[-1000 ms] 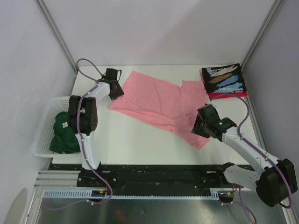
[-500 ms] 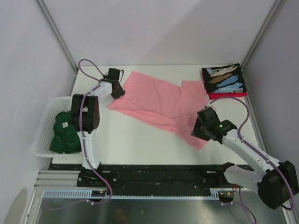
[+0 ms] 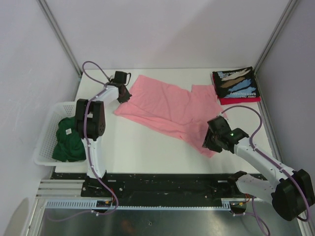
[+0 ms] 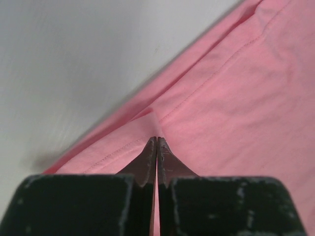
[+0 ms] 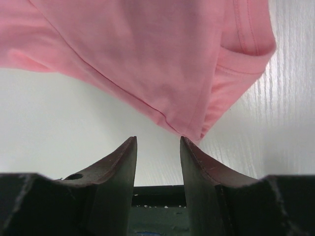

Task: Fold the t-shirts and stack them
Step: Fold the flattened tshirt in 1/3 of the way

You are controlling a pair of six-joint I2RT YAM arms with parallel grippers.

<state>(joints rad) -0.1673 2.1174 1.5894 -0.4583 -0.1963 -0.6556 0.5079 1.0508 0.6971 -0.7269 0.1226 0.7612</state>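
Note:
A light pink t-shirt (image 3: 167, 110) lies spread flat across the middle of the table. My left gripper (image 3: 125, 97) is at its far left edge, shut on a small pinch of the hem (image 4: 156, 129). My right gripper (image 3: 210, 143) hovers at the shirt's near right corner (image 5: 194, 129), open, with nothing between its fingers. A folded black t-shirt with blue, tan and white streaks (image 3: 236, 83) rests on a red t-shirt (image 3: 240, 101) at the far right corner. A dark green t-shirt (image 3: 66, 140) sits crumpled in the basket.
A white slatted basket (image 3: 47, 135) stands at the left edge of the table. Grey walls with metal posts close in the back and both sides. Bare white tabletop (image 3: 142, 150) runs between the pink shirt and the arm bases.
My left gripper has shut on the pink shirt's left hem. My right gripper has slid toward the near edge, to the shirt's near right corner.

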